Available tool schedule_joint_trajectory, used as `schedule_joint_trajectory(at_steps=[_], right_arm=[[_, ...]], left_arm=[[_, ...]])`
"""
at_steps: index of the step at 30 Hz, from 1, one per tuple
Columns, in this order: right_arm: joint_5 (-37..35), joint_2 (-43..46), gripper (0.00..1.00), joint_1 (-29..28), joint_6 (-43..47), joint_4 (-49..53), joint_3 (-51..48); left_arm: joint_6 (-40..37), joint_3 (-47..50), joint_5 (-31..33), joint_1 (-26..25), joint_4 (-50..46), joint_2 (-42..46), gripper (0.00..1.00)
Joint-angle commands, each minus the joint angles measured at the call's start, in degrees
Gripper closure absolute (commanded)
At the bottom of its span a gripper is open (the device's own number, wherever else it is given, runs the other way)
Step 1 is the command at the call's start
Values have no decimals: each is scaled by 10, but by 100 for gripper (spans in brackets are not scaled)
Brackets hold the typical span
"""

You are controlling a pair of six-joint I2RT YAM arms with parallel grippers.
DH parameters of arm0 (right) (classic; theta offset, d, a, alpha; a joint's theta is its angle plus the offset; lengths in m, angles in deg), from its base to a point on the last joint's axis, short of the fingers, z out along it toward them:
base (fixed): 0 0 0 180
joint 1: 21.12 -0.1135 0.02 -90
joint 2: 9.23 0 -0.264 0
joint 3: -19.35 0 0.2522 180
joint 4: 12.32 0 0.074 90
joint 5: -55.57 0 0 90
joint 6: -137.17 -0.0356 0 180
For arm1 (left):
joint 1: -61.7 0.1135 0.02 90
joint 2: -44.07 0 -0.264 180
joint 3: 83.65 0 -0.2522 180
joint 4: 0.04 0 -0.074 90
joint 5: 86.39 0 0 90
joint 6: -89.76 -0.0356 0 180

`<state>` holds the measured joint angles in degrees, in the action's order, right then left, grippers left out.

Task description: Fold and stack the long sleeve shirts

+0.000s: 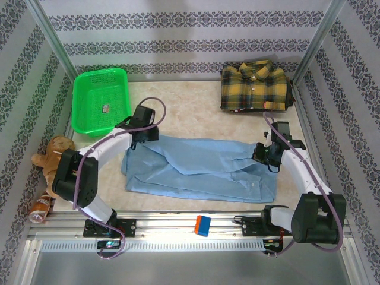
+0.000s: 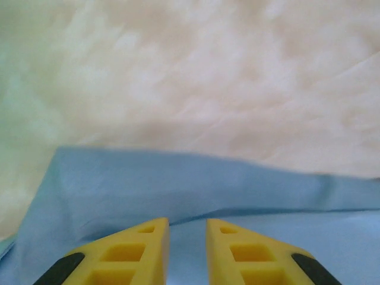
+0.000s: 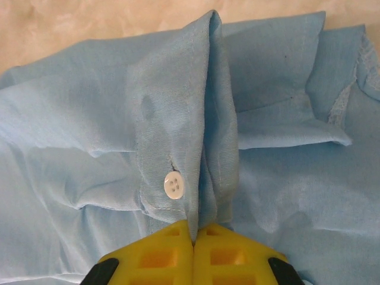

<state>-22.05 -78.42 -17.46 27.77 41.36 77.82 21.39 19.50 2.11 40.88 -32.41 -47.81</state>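
From above, the blue shirt [image 1: 202, 166] lies spread across the table [image 1: 196, 113] between the 2 arms, with the left gripper [image 1: 138, 139] at its far left corner and the right gripper [image 1: 261, 155] at its right end. The plaid shirt [image 1: 254, 88] sits folded far right, well apart. A green basket [image 1: 80, 101] (label inside too small to read) stands far left, a toy [image 1: 50, 151] and can [image 1: 40, 208] beside the left arm, a block [image 1: 203, 225] on the near rail. Left wrist: jaws a narrow gap apart over the shirt's edge. Right wrist: jaws pressed together, pinching a raised fold beside 1 white button [image 3: 173, 185].
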Motion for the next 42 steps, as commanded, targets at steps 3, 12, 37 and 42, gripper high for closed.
schedule_joint_trajectory(at_steps=[3,12,37,42], right_arm=[[-26,-11,96,4,-18,1,-4],[-60,-18,95,3,-37,-18,-25],[-149,63,48,-9,-98,81,59],[-84,33,54,-41,-119,70,58]], left_arm=[[81,-72,-58,-74,-8,-5,74],[182,-14,-75,-100,54,-76,77],[166,81,-82,-100,127,-74,72],[179,115,-67,-93,106,-61,72]])
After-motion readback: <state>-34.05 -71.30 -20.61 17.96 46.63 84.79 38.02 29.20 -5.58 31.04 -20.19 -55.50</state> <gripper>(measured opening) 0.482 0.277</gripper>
